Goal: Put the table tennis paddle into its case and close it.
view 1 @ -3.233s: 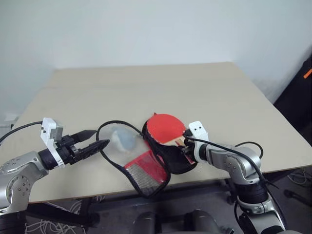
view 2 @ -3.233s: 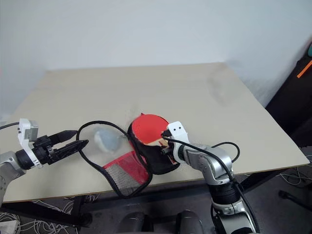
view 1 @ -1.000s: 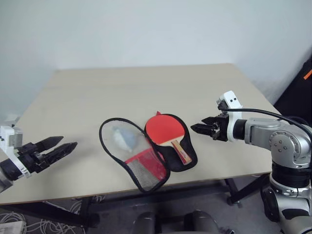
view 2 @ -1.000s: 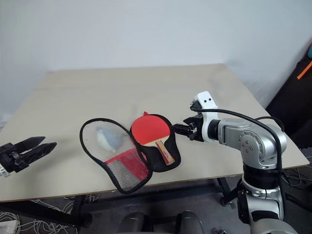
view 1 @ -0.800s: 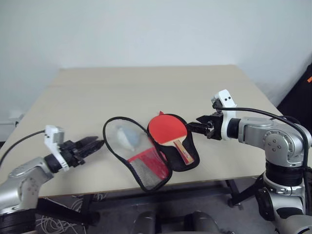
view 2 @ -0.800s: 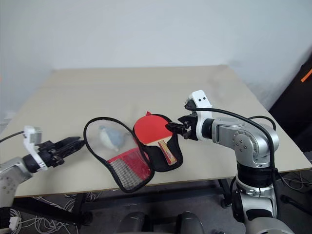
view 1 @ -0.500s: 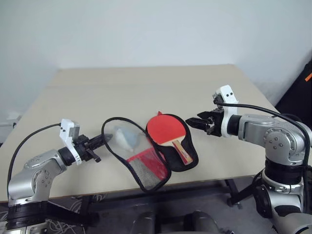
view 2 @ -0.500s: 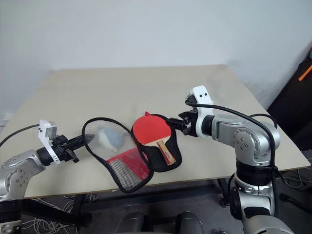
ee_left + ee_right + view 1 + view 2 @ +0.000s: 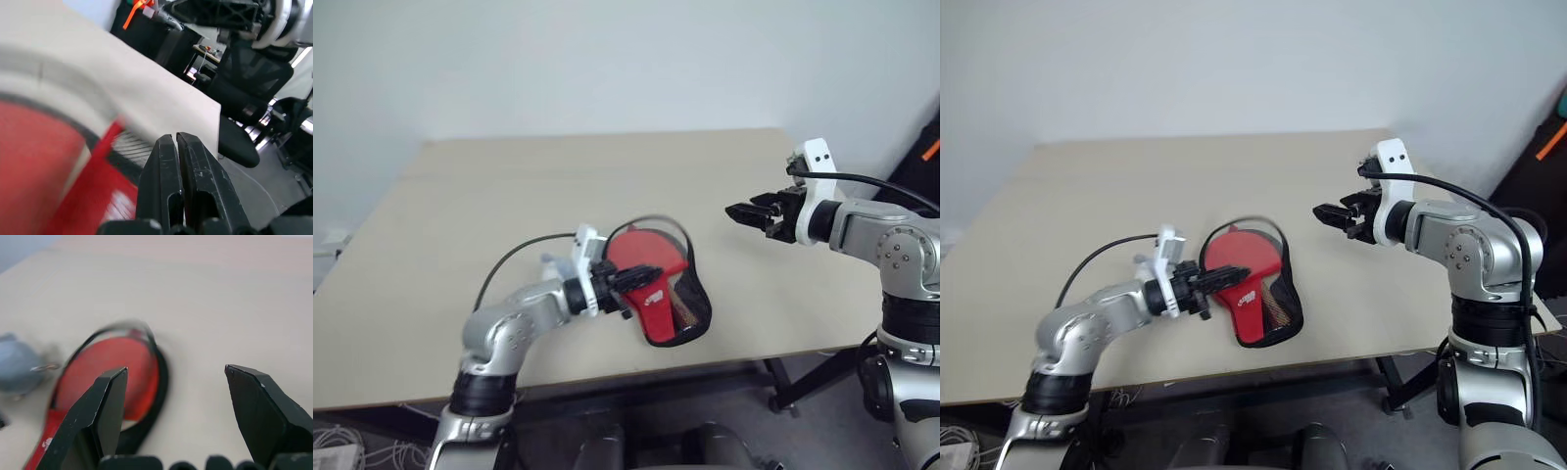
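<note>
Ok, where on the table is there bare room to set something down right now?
The table is bare from the far edge down to the case, and along its left side. It is crowded at the front middle, where the left gripper meets the case.

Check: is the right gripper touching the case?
Apart. In the left eye view the right gripper hangs open above the table, with bare tabletop between it and the case.

Even, soft daylight, faint shadows; both wrist views smeared with motion blur
</note>
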You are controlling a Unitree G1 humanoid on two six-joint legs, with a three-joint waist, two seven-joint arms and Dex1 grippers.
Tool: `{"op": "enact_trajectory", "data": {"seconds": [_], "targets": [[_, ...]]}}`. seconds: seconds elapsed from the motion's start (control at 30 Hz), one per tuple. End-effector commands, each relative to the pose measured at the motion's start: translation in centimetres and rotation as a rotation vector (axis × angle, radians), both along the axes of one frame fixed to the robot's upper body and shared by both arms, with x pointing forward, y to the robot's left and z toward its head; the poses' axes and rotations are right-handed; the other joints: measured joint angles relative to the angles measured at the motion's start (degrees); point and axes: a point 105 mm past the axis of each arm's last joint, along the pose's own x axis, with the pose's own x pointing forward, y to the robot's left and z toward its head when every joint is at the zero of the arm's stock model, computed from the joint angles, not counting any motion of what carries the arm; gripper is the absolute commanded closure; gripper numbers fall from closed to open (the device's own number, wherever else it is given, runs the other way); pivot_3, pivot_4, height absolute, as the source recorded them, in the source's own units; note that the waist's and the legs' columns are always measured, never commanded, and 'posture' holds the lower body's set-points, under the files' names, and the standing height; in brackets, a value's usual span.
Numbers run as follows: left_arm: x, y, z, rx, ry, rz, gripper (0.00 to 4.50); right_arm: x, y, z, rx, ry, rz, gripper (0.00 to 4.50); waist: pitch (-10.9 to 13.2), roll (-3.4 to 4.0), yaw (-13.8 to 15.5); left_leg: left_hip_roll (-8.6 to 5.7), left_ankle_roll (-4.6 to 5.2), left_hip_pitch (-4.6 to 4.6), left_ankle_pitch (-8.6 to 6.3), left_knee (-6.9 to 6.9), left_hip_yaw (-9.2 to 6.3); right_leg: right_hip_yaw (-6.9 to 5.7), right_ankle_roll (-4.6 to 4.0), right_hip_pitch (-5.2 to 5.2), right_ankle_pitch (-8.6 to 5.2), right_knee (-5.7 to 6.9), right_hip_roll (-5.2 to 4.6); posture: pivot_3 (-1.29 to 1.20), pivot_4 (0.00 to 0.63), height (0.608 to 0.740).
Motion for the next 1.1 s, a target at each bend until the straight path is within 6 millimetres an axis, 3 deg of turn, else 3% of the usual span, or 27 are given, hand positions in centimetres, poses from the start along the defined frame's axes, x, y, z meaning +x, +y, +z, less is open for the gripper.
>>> {"op": "enact_trajectory", "data": {"seconds": [0.03, 0.23, 0.43, 0.67, 1.1], "targets": [[-1.8, 2.2, 0.1, -0.011, 0.046, 0.086, 4.10, -0.1, 0.3, -0.1, 0.025, -0.018, 0.016, 1.05, 0.0, 0.00, -0.2, 0.00, 0.00, 0.02, 0.00, -0.03, -0.01, -0.01, 0.05, 0.01, -0.03, 0.00, 0.00, 0.00, 0.000, 0.706], [-4.3, 3.4, 1.7, -0.119, 0.126, 0.111, 2.19, -0.8, 1.9, -2.0, 0.056, 0.043, 0.053, 1.05, 0.0, 0.00, 1.4, -0.11, -0.16, -0.15, -0.18, 0.25, -0.25, -0.17, 0.19, 0.11, -0.13, -0.04, -0.17, 0.00, 0.000, 0.706], [-5.0, -0.3, 0.1, -0.171, 0.260, 0.044, 0.11, -0.6, 3.1, -1.6, 0.077, 0.033, 0.084, 1.05, 0.0, 0.03, 2.4, -0.31, -0.01, -0.16, -0.24, 0.40, -0.25, -0.15, 0.18, 0.23, -0.12, -0.04, -0.25, 0.00, 0.000, 0.706], [-4.7, -1.4, -1.6, -0.243, 0.398, 0.071, 0.02, -0.7, 3.8, -1.3, 0.091, 0.024, 0.092, 1.05, 0.0, 0.06, 2.2, -0.24, -0.01, -0.15, -0.23, 0.40, -0.19, -0.12, 0.16, 0.19, -0.10, 0.00, -0.14, 0.00, 0.000, 0.706], [-4.8, -1.4, -5.2, -0.217, 0.543, 0.126, 0.02, -1.0, 4.1, -1.5, 0.108, 0.024, 0.077, 1.05, 0.0, 0.07, 2.2, -0.26, -0.03, -0.17, -0.25, 0.40, -0.17, -0.13, 0.18, 0.17, -0.12, -0.01, -0.17, 0.00, 0.000, 0.706]]}}
